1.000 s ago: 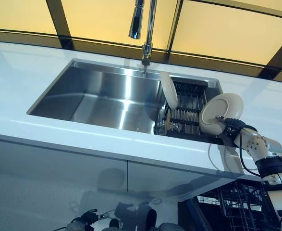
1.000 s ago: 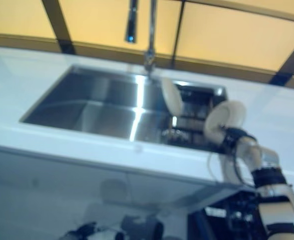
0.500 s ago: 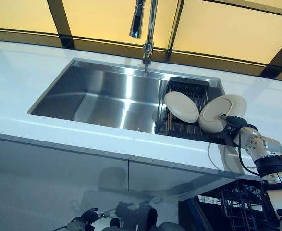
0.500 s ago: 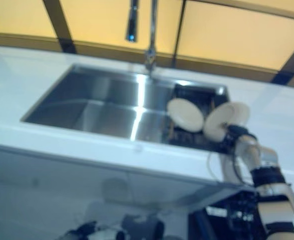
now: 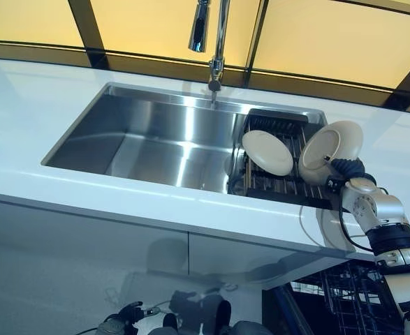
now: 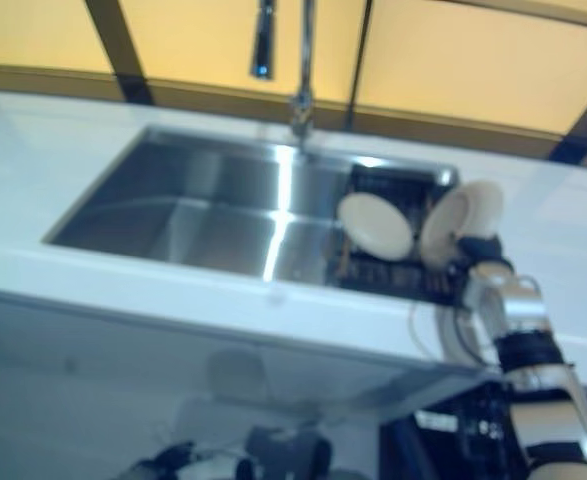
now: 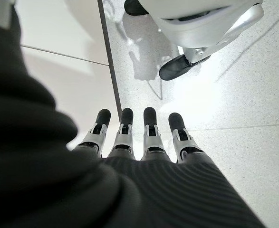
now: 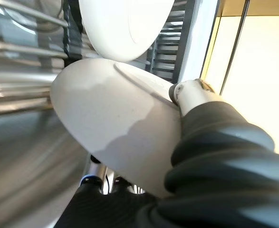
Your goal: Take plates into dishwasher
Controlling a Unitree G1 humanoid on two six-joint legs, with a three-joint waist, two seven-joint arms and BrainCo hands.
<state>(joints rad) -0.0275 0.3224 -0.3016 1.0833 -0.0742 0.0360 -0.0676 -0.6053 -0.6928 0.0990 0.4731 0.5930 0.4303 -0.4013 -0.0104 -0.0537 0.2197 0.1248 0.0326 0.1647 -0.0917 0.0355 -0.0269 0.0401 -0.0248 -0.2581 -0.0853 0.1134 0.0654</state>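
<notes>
Leaning in sink rack [image 5: 278, 183]: plate [image 5: 267, 152]

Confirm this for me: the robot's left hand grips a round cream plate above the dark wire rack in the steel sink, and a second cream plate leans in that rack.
Wrong hand. The right hand grips the round cream plate above the dark wire rack in the steel sink, as the left eye view shows; the second cream plate leans in the rack. The left hand hangs open over the floor.

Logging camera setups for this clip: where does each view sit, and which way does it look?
Left eye: on the head, facing the sink; right arm visible.
Right eye: beside it, same scene; both show the held plate and the rack plate.
Left wrist: along the open left hand, down at the floor.
Right wrist: along the right hand, gripping that plate.
</notes>
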